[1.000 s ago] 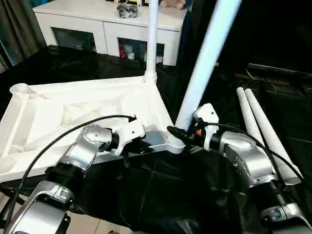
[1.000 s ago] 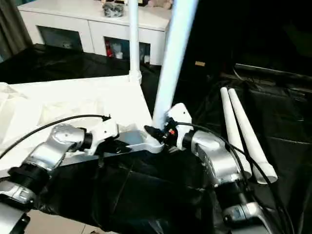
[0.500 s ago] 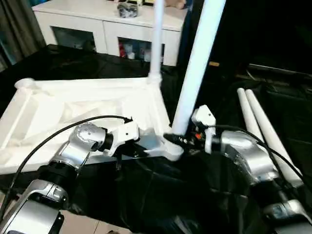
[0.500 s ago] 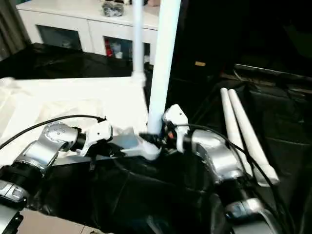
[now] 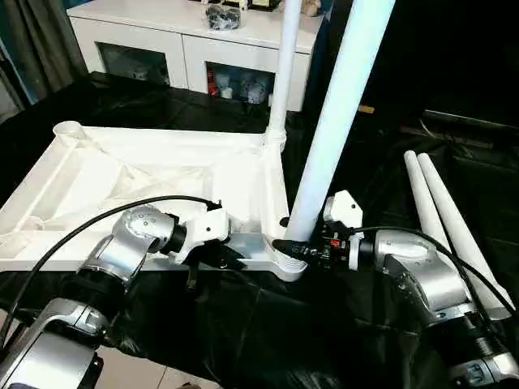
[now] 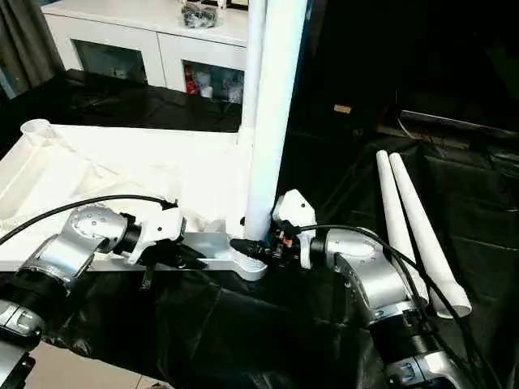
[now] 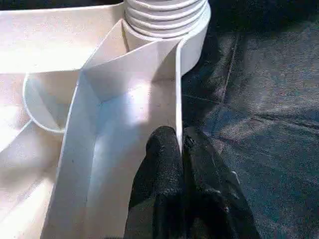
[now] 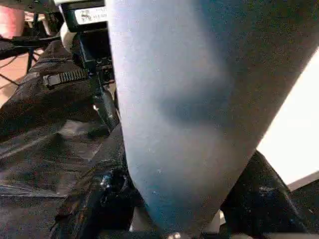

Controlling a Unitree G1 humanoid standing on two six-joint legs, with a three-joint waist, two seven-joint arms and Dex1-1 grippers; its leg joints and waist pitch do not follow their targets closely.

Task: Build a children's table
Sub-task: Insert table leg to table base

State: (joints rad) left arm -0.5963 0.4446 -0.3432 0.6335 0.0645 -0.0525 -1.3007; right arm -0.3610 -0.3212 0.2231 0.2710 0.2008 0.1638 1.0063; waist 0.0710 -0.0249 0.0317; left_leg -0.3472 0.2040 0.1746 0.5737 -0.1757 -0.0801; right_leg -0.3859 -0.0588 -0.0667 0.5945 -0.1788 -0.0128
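1. Left gripper: fingers pinched on the near rim wall of the tabletop
2. Right gripper: jaws clasped around the near leg at its base, leg upright in the corner socket
3. Far leg: standing in rear socket
4. Two loose legs: lying together on black cloth, right of tabletop

Both silver forearms carry rounded metallic housings, white wrist blocks, black cables looping alongside, and black two-finger ends on the left gripper and right gripper.
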